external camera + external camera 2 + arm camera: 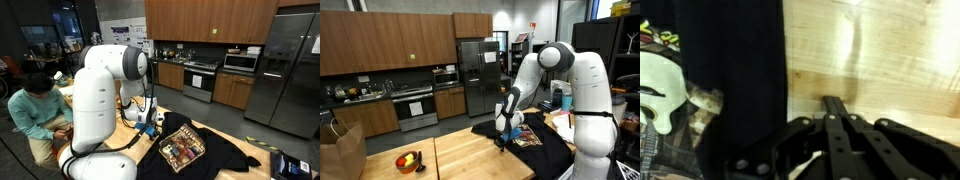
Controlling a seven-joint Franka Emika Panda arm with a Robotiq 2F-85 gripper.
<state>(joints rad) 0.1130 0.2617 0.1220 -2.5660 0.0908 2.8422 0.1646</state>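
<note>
A black T-shirt (215, 160) (542, 152) with a colourful printed graphic (183, 150) (526, 135) lies spread on the wooden table (470, 160). My gripper (832, 103) is shut, its fingers pressed together with nothing visible between them. In the wrist view it points down at bare wood (880, 50), just beside the shirt's straight edge (740, 60). In both exterior views the gripper (150, 128) (502, 138) hangs low over the table at the shirt's border. Part of the print (658, 90) shows at the left of the wrist view.
A person in a teal top (35, 110) sits close behind the robot's base. A bowl of fruit (410, 160) stands on the table and a paper bag (340, 150) beside it. A blue object (290, 165) lies near the table's corner. Kitchen cabinets and a fridge (480, 75) line the back.
</note>
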